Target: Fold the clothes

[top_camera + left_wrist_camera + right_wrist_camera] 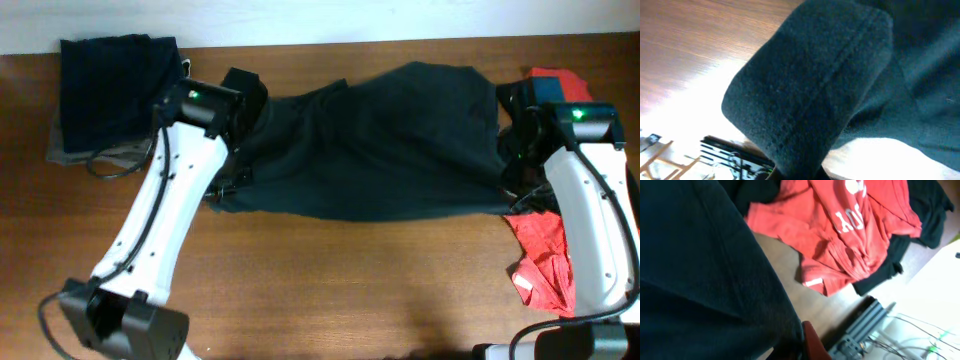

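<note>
Stretching from left to right over the table (350, 290), the charcoal T-shirt (380, 150) is held at its two ends, so its long axis runs from one arm to the other. The left gripper (248, 108) is closed on the left end of the cloth, where a thick bunch of dark fabric is seen rising in the left wrist view. The right gripper (510, 130) is closed on the right end, and there the dark cloth fills the left part of the right wrist view. The middle of the garment is spread toward the far edge of the table and is wrinkled, not flat. No arm is nearer than the other, because each one is placed at its own end. It is judged that the coming fold is decided by this axis: either the two ends are brought together, or the cloth is first pulled flat. The red T-shirt (545, 250) is lying crumpled beside and under the right arm, and a folded dark garment (110, 75) is placed at the far left corner.
</note>
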